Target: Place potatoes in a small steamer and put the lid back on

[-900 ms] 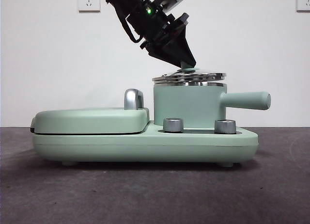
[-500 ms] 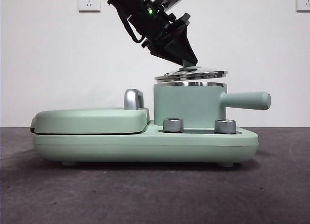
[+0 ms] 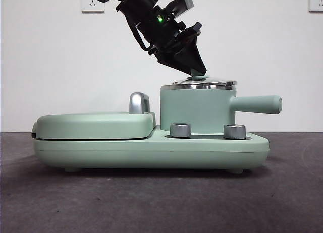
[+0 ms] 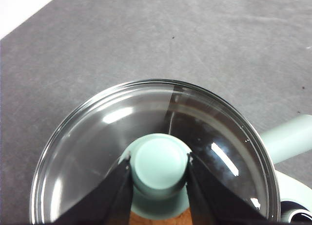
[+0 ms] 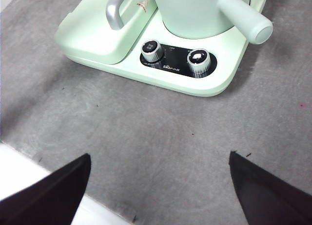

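The task is judged to be close to its end. The lid [image 3: 206, 83] is seen resting on the steel rim of the small steamer [image 3: 197, 111] in the front view, nearly level, though whether it is fully seated all round cannot be told. A sliver of orange-brown is visible beneath the glass in the left wrist view, just below the knob [image 4: 160, 165]; this is taken to be the potato [image 4: 158, 218] lying inside the pot, so the loading step is judged done. What is left appears to be only the release of the lid and the withdrawal of the arm.

The left gripper [image 4: 159, 169] is closed on the mint-green knob, with one black jaw pressed to each side of it. In the front view the same gripper [image 3: 197, 71] is seen slanting down from above, its tip directly over the middle of the lid. The lid is thus held from the top at its centre, with the pot immediately beneath it and the pot's side handle [image 3: 257, 104] pointing away to one side.

The right gripper [image 5: 158, 186] is held well apart from the cooker base [image 5: 195, 81], above the grey tabletop [image 5: 146, 137], with its jaws spread wide and nothing between them.
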Robot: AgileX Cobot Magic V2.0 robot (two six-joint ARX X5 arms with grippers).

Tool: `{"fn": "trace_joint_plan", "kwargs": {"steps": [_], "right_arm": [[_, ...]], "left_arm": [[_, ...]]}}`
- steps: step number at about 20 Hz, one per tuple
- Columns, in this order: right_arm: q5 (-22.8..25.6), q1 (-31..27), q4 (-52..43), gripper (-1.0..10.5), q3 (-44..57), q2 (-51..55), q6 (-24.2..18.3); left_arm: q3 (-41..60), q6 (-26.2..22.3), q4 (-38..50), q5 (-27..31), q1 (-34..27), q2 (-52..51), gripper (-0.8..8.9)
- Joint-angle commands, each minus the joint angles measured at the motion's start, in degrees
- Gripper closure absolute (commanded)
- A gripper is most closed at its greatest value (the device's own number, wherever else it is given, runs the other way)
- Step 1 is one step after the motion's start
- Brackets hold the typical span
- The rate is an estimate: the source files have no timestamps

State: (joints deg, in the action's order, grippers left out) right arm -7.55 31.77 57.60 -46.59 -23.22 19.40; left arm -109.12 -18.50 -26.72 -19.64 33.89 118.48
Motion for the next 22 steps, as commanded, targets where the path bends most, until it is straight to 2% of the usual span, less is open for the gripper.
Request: {"fn": "trace_joint_plan", "kwargs": {"steps": [1,11,22], "right_arm": [[0.09,0.35,-0.63,5.0,-0.42,-0.17,1.03],[0.09,0.35,-1.27,5.0,-0.42,-0.17,1.2],[0.09,0.35,-1.51,5.0,-0.42,-0.17,1.25]], "left_arm": [[-1.4,1.42,0.52,0.76,0.26,1.73,8.03],[-6.36,3.19,-5.51,0.76,0.17,1.73,8.03],[-7.56,3.19,-6.54,-0.02,0.33,3.32,8.03]]}}
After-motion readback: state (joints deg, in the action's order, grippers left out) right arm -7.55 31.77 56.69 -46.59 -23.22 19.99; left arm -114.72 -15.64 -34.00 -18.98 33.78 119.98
